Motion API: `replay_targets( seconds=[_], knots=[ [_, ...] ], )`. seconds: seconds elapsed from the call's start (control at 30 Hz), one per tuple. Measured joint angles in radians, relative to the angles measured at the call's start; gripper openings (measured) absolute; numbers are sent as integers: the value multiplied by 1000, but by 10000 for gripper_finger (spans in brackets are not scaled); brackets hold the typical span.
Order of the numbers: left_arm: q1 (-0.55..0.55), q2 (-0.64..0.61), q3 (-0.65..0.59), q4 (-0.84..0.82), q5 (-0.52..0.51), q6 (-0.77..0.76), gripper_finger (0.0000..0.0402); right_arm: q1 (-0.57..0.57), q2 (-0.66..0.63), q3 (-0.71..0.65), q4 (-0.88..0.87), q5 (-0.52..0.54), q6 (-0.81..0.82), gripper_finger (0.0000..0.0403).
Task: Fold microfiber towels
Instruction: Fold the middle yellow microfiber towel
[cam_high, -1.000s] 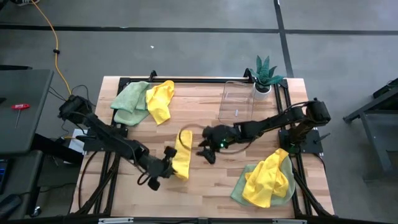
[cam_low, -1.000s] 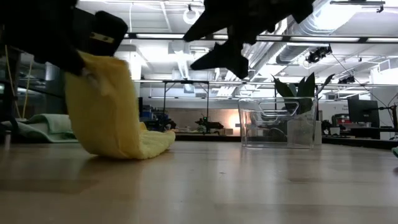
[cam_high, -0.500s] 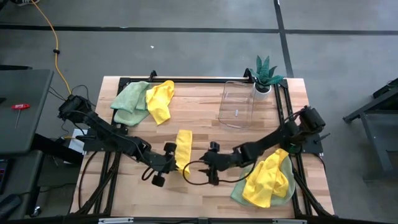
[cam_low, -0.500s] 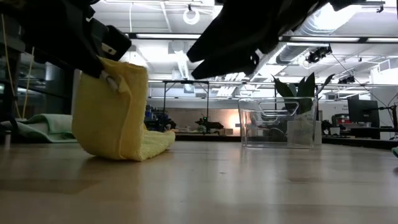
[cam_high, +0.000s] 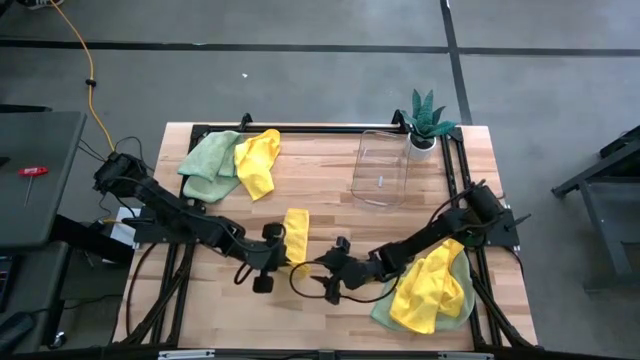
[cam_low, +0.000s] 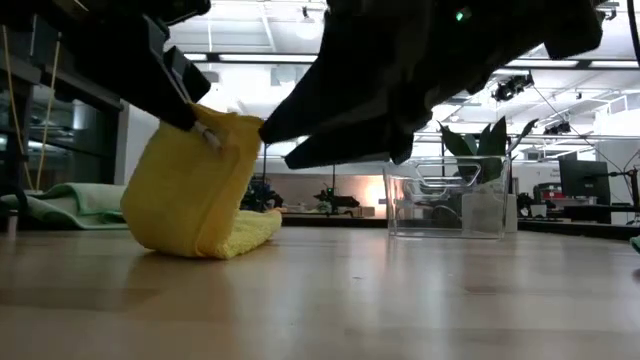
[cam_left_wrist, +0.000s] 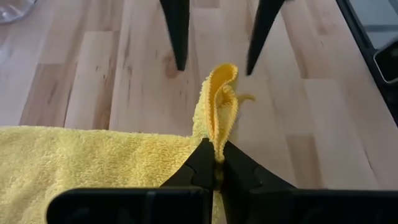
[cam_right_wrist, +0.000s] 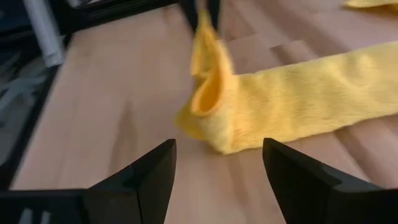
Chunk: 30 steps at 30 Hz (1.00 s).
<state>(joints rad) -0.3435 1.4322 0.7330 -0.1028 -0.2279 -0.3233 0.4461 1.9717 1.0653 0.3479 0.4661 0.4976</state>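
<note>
Pinching yellow towel (cam_left_wrist: 93, 162), left end effector (cam_left_wrist: 214, 163)

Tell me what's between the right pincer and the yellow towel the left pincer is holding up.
Only bare wood: in the right wrist view, table separates the open right pincer from the yellow towel. The left pincer pinches its corner.

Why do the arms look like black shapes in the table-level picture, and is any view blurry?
Low view: bright ceiling lights behind turn the arms into silhouettes above the yellow towel. Right wrist view: the towel is smeared, likely motion blur. Left wrist view: sharp on the pinched fold.
</note>
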Motion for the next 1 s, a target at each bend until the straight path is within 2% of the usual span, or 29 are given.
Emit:
replay_targets(
  seconds=[0.27,0.43,0.63,1.0],
  knots=[
    [29,0,0,3,0,-16,0,0,44,0,102,-26,0,232],
    [37,0,0,3,0,-25,0,-1,46,26,99,-24,-11,232],
    [37,0,0,4,1,-32,0,-17,46,54,19,54,-7,232],
    [37,0,0,4,3,-43,0,-21,46,54,9,-25,-5,232]
  ],
)
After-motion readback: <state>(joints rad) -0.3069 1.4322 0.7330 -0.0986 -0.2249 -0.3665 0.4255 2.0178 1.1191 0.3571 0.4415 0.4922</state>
